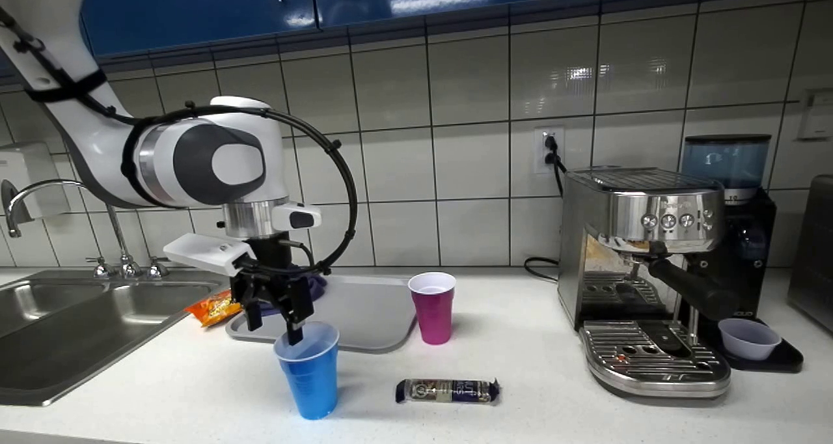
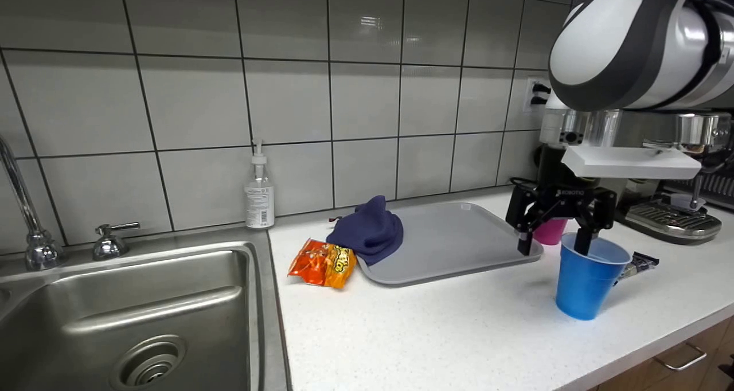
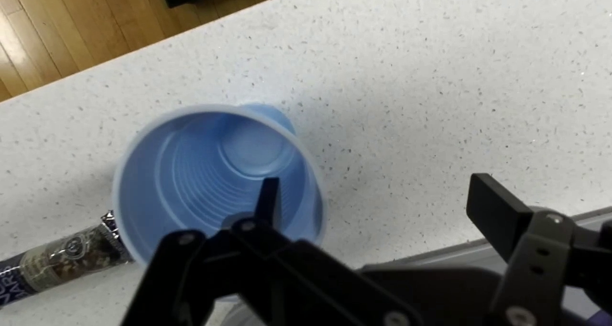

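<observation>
My gripper (image 1: 274, 328) is open with nothing gripped between its fingers, and it also shows open in an exterior view (image 2: 553, 246). A blue plastic cup (image 1: 314, 385) stands on the counter with its mouth up, seen also in an exterior view (image 2: 585, 285). In the wrist view one finger of the gripper (image 3: 375, 187) lies over the mouth of the blue cup (image 3: 191, 168); the other is outside it, over the counter. The finger at the cup appears at rim height or just inside; contact cannot be told. The cup looks empty inside.
A wrapped bar (image 1: 448, 390) lies beside the blue cup. A magenta cup (image 1: 434, 310) stands behind, near a grey tray (image 2: 459, 236) with a purple cloth (image 2: 370, 230). An orange snack bag (image 2: 323, 263), a sink (image 2: 143, 282) and an espresso machine (image 1: 641, 235) stand around.
</observation>
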